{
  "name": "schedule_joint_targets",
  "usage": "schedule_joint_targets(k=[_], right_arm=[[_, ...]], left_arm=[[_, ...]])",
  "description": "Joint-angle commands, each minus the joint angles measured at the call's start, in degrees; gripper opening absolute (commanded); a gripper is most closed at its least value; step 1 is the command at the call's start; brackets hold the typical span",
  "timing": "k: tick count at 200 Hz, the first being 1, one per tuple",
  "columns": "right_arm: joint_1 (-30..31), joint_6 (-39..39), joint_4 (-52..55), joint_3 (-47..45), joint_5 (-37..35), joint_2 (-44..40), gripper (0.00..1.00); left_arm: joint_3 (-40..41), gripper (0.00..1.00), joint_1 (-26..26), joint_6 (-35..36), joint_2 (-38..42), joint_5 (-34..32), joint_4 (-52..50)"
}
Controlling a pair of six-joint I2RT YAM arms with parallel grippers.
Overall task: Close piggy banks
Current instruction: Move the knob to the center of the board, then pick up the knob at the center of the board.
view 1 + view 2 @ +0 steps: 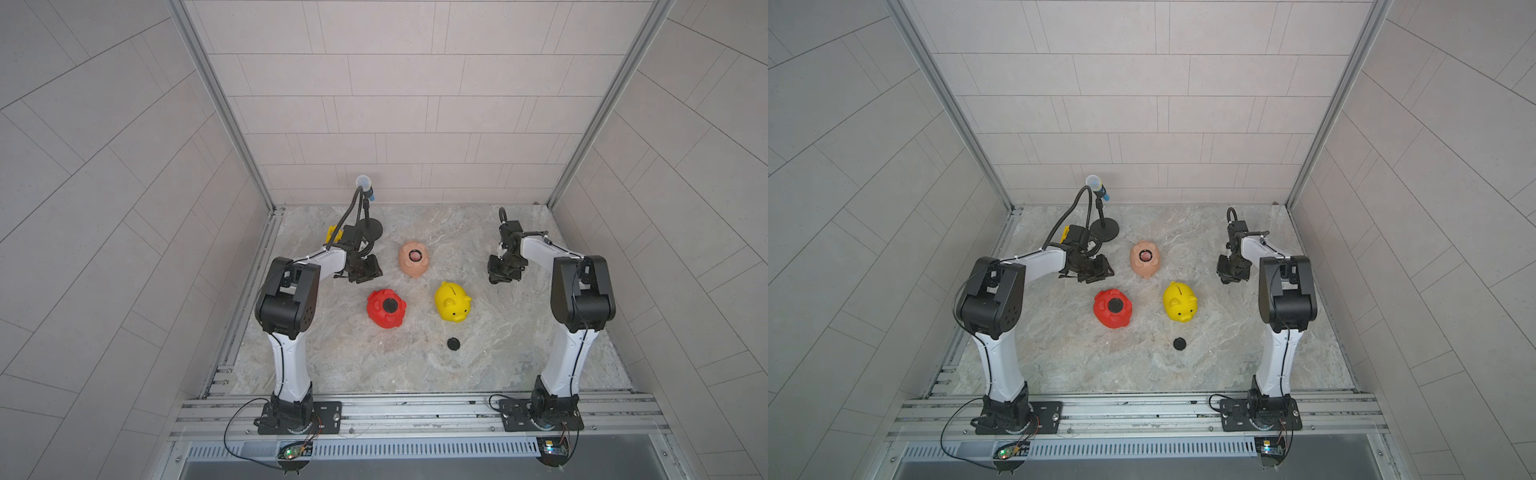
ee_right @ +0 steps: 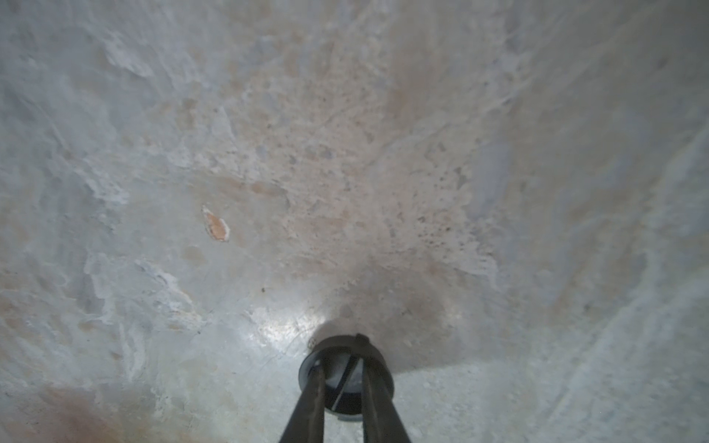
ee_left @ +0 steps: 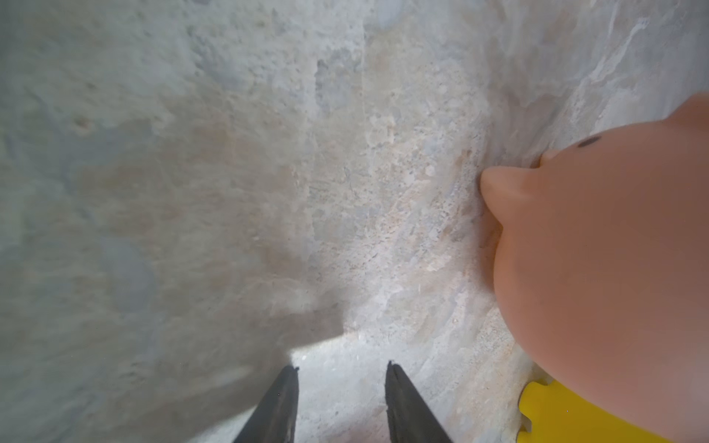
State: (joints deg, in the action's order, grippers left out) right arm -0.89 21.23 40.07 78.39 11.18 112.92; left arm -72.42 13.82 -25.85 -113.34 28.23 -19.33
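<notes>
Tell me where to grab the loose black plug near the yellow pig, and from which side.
Pinch the black plug across its rim, coming straight down from above. It lies flat and low on the table, clear of the yellow pig, so a sideways approach would find little to grip.

Looks glossy, smooth moulded plastic: red pig-shaped piggy bank (image 1: pixel 376 311), yellow pig-shaped piggy bank (image 1: pixel 449 305), peach-pink pig-shaped piggy bank (image 1: pixel 409 269). Looks like veined stone on the grey-beige tabletop (image 1: pixel 374 368), mostly matt, faintly sheened under light. Looks matt: small round black plastic plug (image 2: pixel 379 358) in the right claw (image 2: pixel 341 370). Looks like bare ribbed metal: silver front rail (image 1: pixel 415 409).
</notes>
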Motion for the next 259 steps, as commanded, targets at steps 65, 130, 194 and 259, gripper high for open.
schedule_joint_targets(k=[65,130,194,259], right_arm=[[1.89,0.58,2.49,0.07,-9.42,1.92,0.1],[2.99,-2.69,5.97,3.07,-10.98,2.95,0.04],[2.91,-1.84,4.06,2.04,-8.66,3.18,0.08],[2.82,-1.99,4.21,2.82,-8.2,4.75,0.1]], left_arm=[[0.87,0.43,-1.22,1.54,2.49,1.0,0.55],[0.62,0.43,-1.32,1.82,2.6,0.55,-0.18],[0.95,0.43,-1.5,1.68,3.03,0.62,0.17],[0.73,0.43,-1.61,1.67,2.61,0.92,0.17]])
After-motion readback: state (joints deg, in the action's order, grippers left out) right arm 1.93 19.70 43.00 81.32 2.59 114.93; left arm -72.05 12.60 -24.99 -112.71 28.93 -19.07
